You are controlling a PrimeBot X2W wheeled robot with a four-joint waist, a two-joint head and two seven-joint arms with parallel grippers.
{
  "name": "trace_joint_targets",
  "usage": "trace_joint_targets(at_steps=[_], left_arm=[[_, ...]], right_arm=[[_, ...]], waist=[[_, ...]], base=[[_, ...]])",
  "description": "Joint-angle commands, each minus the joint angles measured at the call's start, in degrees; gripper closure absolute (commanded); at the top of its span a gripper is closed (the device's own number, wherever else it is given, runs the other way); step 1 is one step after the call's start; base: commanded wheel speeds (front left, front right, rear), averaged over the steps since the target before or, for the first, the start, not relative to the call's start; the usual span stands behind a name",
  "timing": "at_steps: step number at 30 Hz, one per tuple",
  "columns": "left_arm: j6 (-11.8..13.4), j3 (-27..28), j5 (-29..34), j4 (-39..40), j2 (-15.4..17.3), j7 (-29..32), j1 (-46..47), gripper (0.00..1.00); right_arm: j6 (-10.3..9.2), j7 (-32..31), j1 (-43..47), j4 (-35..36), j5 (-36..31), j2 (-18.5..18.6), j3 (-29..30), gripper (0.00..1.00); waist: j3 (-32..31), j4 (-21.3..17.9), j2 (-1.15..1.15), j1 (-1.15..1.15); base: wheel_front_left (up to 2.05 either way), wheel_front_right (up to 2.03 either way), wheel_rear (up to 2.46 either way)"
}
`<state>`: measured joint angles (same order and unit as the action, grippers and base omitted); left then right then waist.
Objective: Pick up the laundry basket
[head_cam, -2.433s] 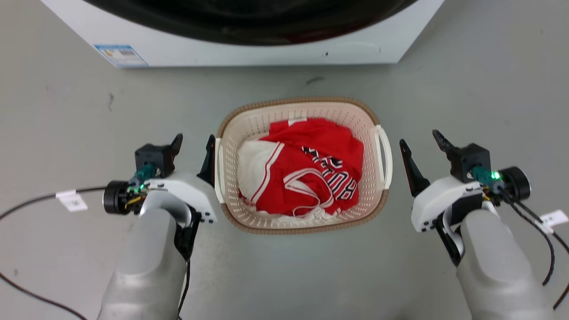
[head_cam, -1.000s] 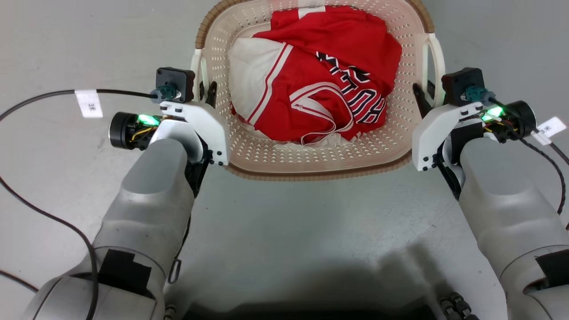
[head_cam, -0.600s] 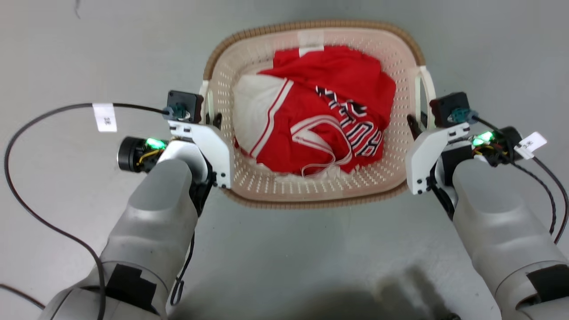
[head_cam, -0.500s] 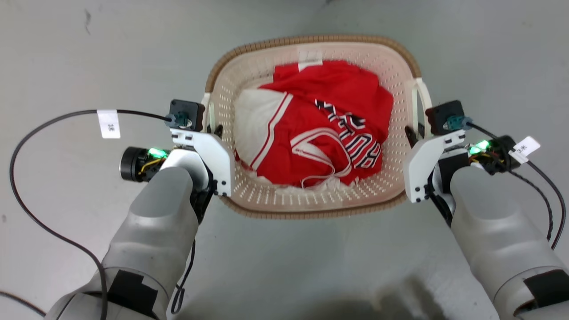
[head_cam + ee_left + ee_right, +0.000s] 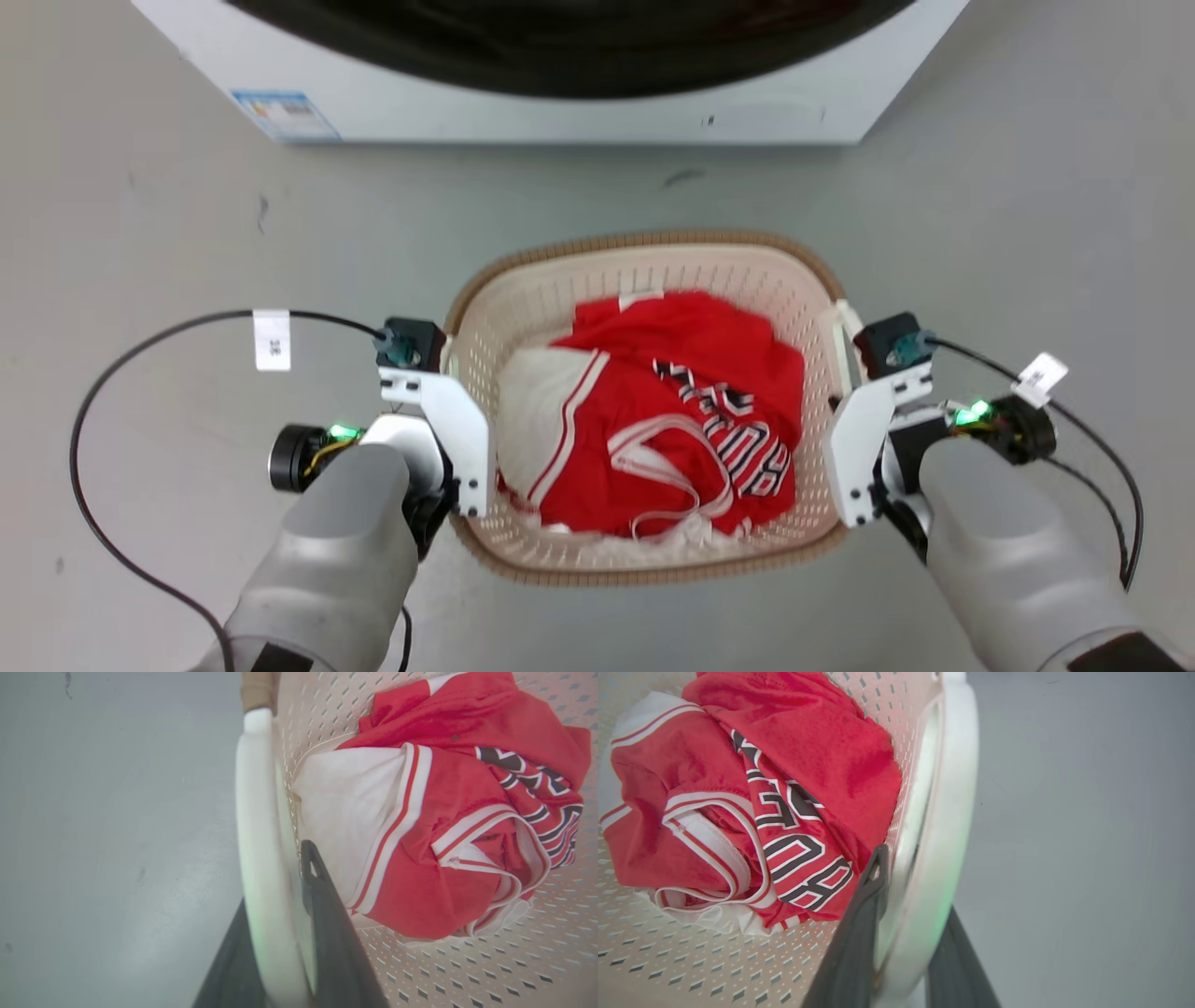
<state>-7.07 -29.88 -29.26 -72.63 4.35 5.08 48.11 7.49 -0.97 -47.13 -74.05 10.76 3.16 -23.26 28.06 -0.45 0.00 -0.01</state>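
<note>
Reaching forward, side by side: left forearm (image 5: 336,551), right forearm (image 5: 1008,541). Clamped: left pincer (image 5: 280,891) on a loop handle (image 5: 254,812) of the laundry basket (image 5: 644,245), one finger each side; right pincer (image 5: 910,882) likewise on the other handle (image 5: 952,788).

Head looks down; close wrist views share the laundry basket (image 5: 653,275).

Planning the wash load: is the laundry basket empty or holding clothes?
Holding clothes: a crumpled red-and-white jersey lies inside the cream perforated plastic basket.
</note>
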Motion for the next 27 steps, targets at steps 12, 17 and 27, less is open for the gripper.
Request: trace_joint_targets(at_steps=[12, 17, 27], left_arm=[[-0.7, -5.8, -6.8, 2.5, 1.5, 5.9, -8.3, 1.00], [-0.7, -7.7, -8.7, 2.7, 1.6, 6.2, -10.9, 1.00], [-0.7, -10.8, -11.8, 2.2, 1.5, 6.8, -15.3, 1.00]], right_arm=[[0.08, -6.5, 8.2, 3.3, 11.4, -0.5, -11.6, 1.00], [0.13, -7.2, 10.9, 3.6, 15.1, -0.4, -15.1, 1.00], [0.14, -8.5, 15.5, 3.9, 21.0, 0.3, -21.0, 1.00]], waist=[[-15.1, -0.6, 0.00, 0.01], [-19.7, -0.4, 0.00, 0.01], [-26.7, -0.6, 0.00, 0.01]], base=[[0.00, 0.00, 0.00], [0.00, 0.00, 0.00], [0.00, 0.00, 0.00]])
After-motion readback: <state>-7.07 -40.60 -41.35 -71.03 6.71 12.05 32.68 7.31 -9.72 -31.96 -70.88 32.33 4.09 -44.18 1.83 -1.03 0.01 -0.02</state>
